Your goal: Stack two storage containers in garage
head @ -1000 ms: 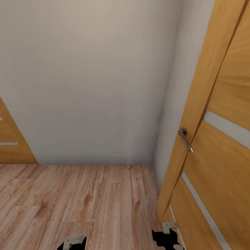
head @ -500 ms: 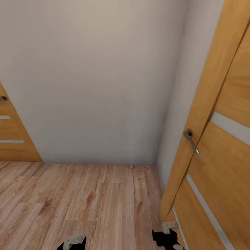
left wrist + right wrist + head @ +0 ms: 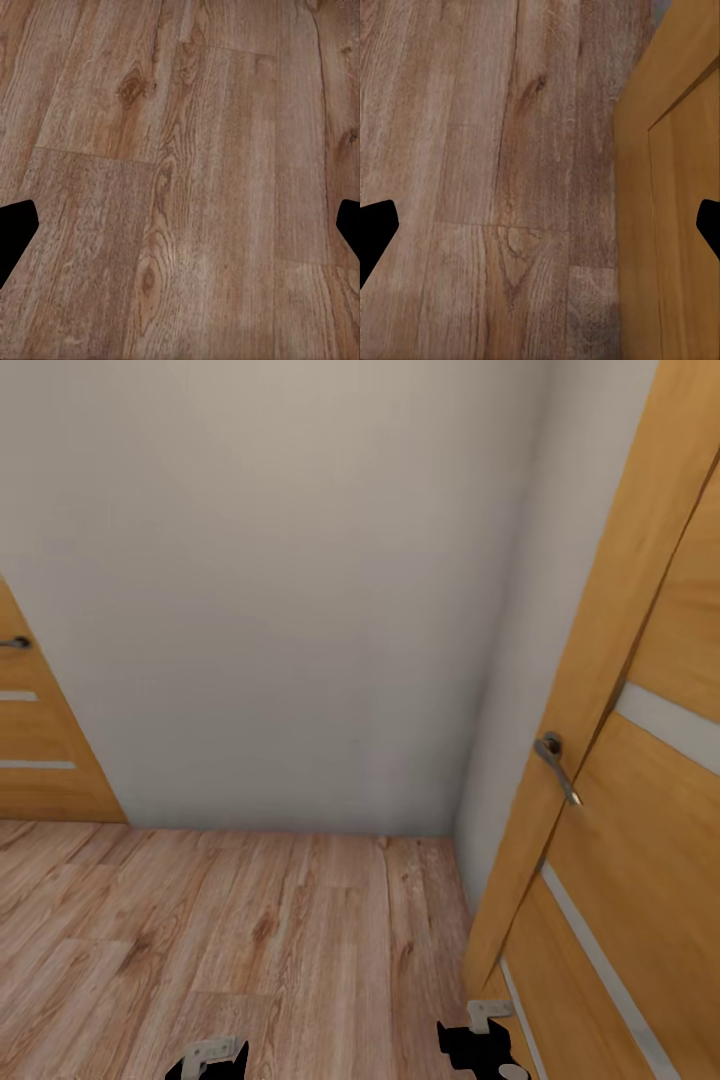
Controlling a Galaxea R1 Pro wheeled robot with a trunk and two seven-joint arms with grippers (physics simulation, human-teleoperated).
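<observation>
The two storage containers are out of view, and so is the garage. I face a corner of plain grey-white wall [image 3: 280, 610] over light wood planks [image 3: 250, 940]. My left gripper [image 3: 180, 232] hangs open above the bare planks, its black fingertips [image 3: 15, 236] at the picture's edges with nothing between them. My right gripper [image 3: 540, 232] is open too, over planks right beside the foot of an orange wooden door [image 3: 675, 225]. Parts of both arms peek in at the bottom of the head view, the left arm [image 3: 207, 1057] and the right arm [image 3: 480, 1045].
An orange wooden door [image 3: 640, 810] with a metal lever handle [image 3: 556, 760] stands close on my right, angled toward me. A second matching door [image 3: 35, 740] is at the far left. The wall closes the way ahead; wood planks stretch to the left.
The whole head view has drifted: the right door and handle sit further right, and more of the left door with its handle shows. The camera turned left; both grippers keep their pose.
</observation>
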